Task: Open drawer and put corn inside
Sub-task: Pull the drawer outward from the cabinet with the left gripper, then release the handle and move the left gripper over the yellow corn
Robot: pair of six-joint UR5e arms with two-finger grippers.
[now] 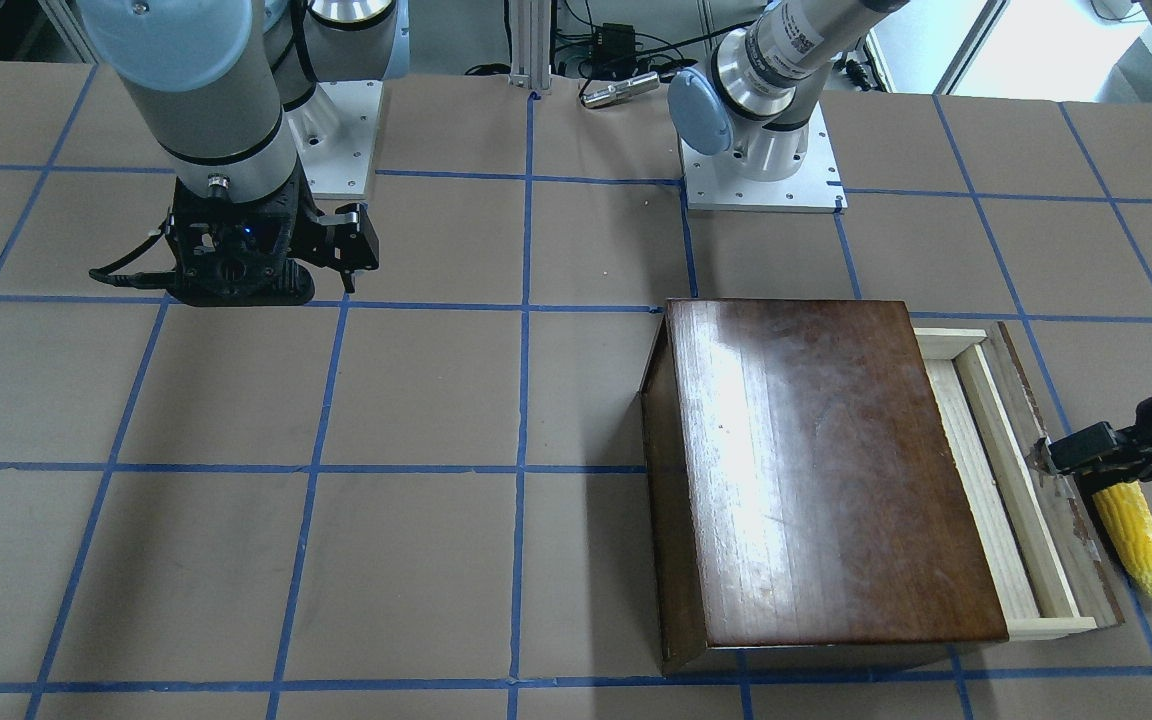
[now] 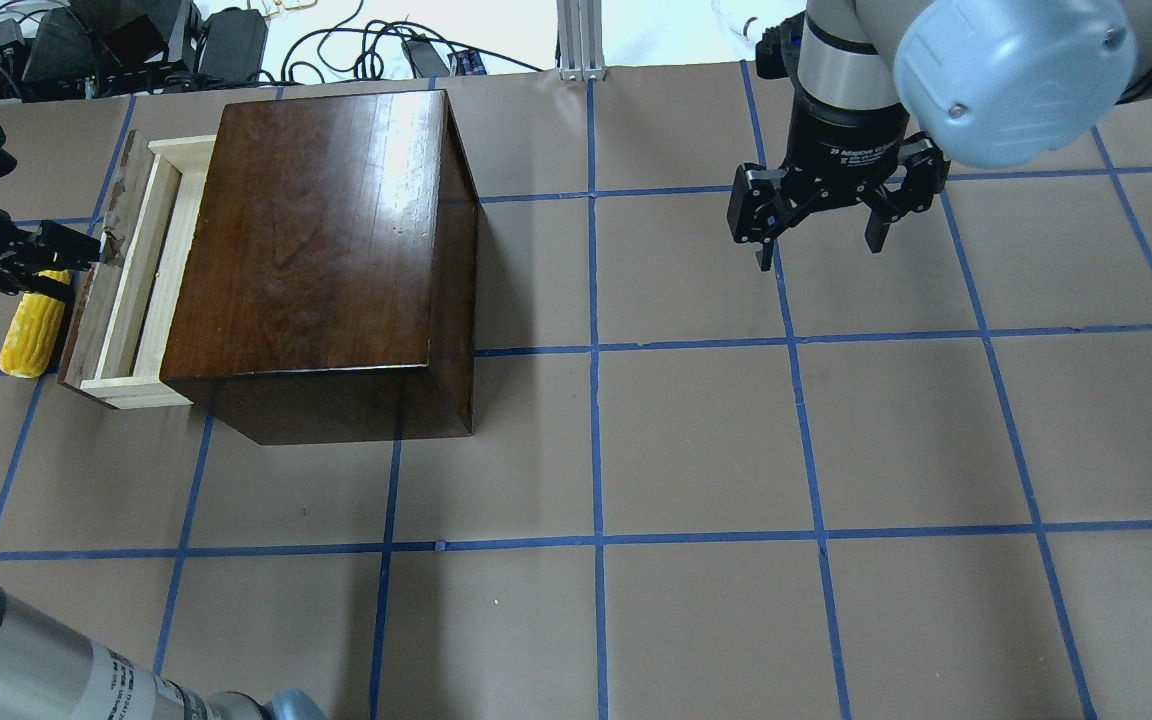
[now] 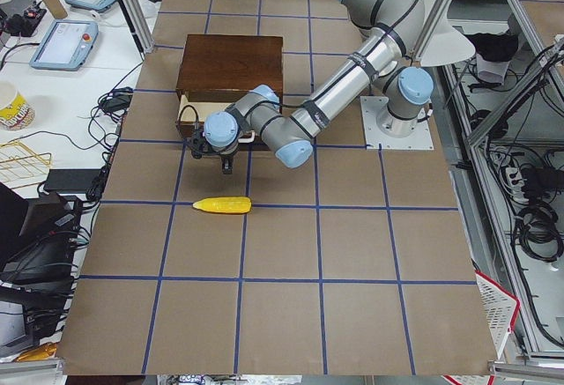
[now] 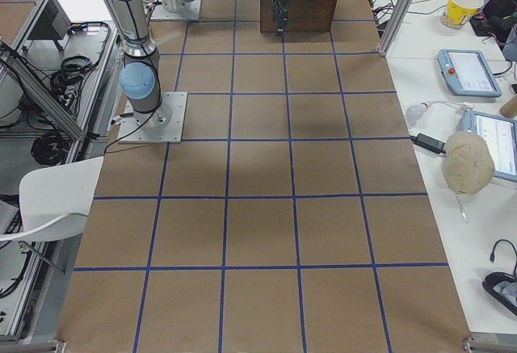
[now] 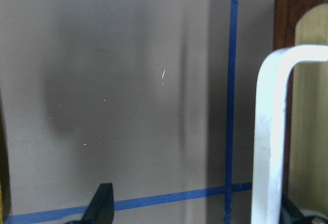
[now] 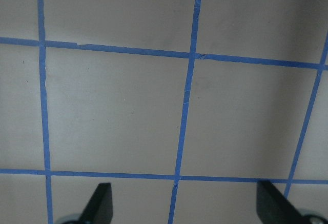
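Left gripper, jaws apart, hooks the handle to pull the half-open drawer. Corn lies beside its front. Right gripper hangs spread and empty.

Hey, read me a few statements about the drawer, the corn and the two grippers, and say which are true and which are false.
1. The drawer is partly pulled out of the box. True.
2. The corn lies inside the drawer. False: it lies on the table, outside the drawer's dark front panel.
3. The right gripper is open above bare table, well away from the box. True.
4. The left gripper is on the far side of the table from the drawer. False: it is right at the drawer's front panel, just above the corn.
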